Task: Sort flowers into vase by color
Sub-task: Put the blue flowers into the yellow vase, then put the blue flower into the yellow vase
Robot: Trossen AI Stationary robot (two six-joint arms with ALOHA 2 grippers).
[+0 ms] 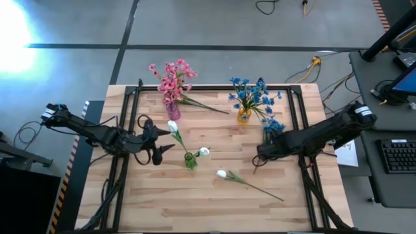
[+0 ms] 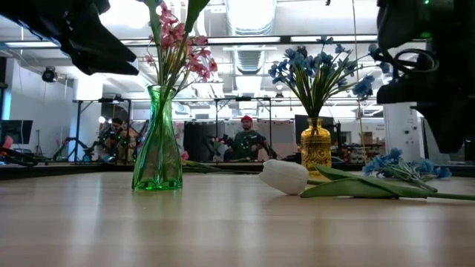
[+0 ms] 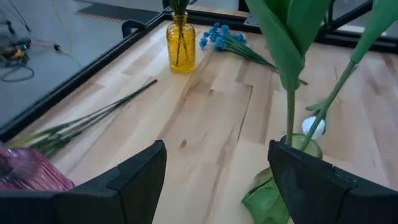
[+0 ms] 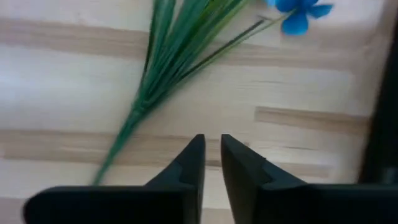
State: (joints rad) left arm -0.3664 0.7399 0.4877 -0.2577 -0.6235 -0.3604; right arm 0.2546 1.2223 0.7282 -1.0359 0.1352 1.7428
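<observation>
A green vase [image 1: 190, 160] [image 2: 157, 148] holds two white tulips [image 1: 173, 126]. One more white tulip [image 1: 221, 173] [image 2: 286, 176] lies flat on the table near it. A pink vase [image 1: 173, 111] holds pink sprigs [image 1: 172, 77], and a yellow vase [image 1: 244, 116] [image 3: 180, 45] holds blue sprigs [image 1: 250, 92]. A loose blue sprig [image 1: 273, 127] [image 4: 155, 81] lies on the table. My left gripper [image 1: 160, 147] [image 3: 217, 177] is open, just left of the green vase [image 3: 298, 146]. My right gripper [image 1: 260, 153] [image 4: 211, 152] is shut over the table, beside the blue sprig's stem.
A loose pink-sprig stem [image 1: 208, 105] [image 3: 93, 118] lies on the table between the pink and yellow vases. A black frame rail [image 1: 214, 86] borders the wooden table. People stand in the room beyond the table's far edge. Bare wood lies toward the near edge.
</observation>
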